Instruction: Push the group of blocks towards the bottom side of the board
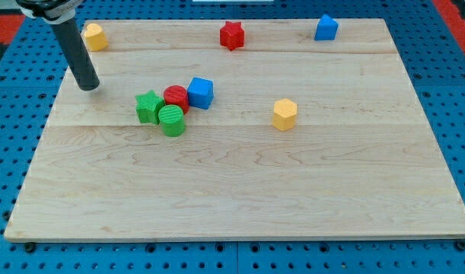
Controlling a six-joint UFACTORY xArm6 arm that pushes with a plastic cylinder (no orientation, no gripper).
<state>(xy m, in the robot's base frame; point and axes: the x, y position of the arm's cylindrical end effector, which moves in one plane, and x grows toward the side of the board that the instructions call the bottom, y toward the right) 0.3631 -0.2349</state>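
A tight group of blocks sits left of the board's middle: a green star [148,106], a green cylinder [171,120], a red cylinder [176,97] and a blue cube [201,93], touching one another. My tip [88,86] rests on the board to the group's upper left, well apart from the green star. The dark rod rises from it toward the view's top left corner.
A yellow block [94,36] lies at the top left, just right of the rod. A red star [232,35] is at the top middle, a blue block [326,27] at the top right, and a yellow hexagon [285,114] right of centre. The wooden board [240,205] lies on a blue pegboard.
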